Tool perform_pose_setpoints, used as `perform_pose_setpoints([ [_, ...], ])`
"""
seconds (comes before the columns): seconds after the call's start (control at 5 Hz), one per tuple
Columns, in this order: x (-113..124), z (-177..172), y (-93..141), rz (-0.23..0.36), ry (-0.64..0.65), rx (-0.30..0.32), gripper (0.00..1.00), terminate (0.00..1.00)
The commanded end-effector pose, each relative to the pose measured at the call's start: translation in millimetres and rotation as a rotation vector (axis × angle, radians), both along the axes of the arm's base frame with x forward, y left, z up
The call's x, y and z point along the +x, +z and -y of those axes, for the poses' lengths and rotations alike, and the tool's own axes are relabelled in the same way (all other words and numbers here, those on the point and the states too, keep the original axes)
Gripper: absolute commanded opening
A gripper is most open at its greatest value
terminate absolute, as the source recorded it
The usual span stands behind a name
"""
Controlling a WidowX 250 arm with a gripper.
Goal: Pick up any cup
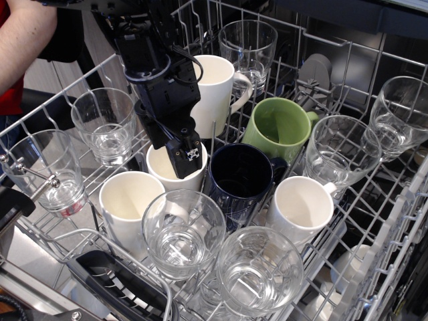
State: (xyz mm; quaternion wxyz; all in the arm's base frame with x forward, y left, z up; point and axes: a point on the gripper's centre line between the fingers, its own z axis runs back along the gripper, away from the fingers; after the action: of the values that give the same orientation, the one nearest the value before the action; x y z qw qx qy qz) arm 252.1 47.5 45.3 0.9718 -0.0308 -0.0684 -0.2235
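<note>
The black end effector (189, 159) hangs down from the top left, its tip dipping into the mouth of a white mug (175, 170) in the middle of the wire dish rack (374, 221); whether its fingers stand apart or together cannot be told from this angle. From that tip, at about twelve o'clock, a tall white handled mug (215, 90) stands just beside the arm, and a clear glass (248, 45) sits farther up toward one o'clock. At three o'clock a dark blue mug (239, 180) touches the white mug's side, with a green mug (277, 127) near it at two o'clock. At seven o'clock stands another white mug (127, 200), and at four o'clock one more (301, 207). The nearest cup (182, 231), clear and handleless, stands upright at six o'clock, just beside a second clear glass (259, 271) at five o'clock. Other clear glasses rest at ten o'clock (103, 124), nine o'clock (43, 167), and well apart toward three o'clock (341, 150) and the far right (401, 110).
</note>
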Motion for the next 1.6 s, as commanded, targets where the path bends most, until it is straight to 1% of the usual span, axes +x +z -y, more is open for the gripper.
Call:
perform_pose_setpoints([
  [0.0, 0, 0, 0, 0.0, 0.0, 0.0, 1.0, 0.0],
  [0.2, 2, -3, -16, 0.003, -0.008, 0.018, 1.0, 0.0],
  [0.4, 19, -6, -28, 0.018, 0.001, 0.057, 1.0, 0.0],
  [0.6, 32, -11, -47, 0.011, 0.003, 0.107, 1.0, 0.0],
  [0.8, 32, -12, -66, 0.015, -0.012, 0.129, 1.0, 0.0],
  [1.2, 16, -7, -82, -0.003, -0.05, 0.143, 1.0, 0.0],
  [1.4, 15, -6, -93, 0.005, -0.051, 0.165, 1.0, 0.0],
])
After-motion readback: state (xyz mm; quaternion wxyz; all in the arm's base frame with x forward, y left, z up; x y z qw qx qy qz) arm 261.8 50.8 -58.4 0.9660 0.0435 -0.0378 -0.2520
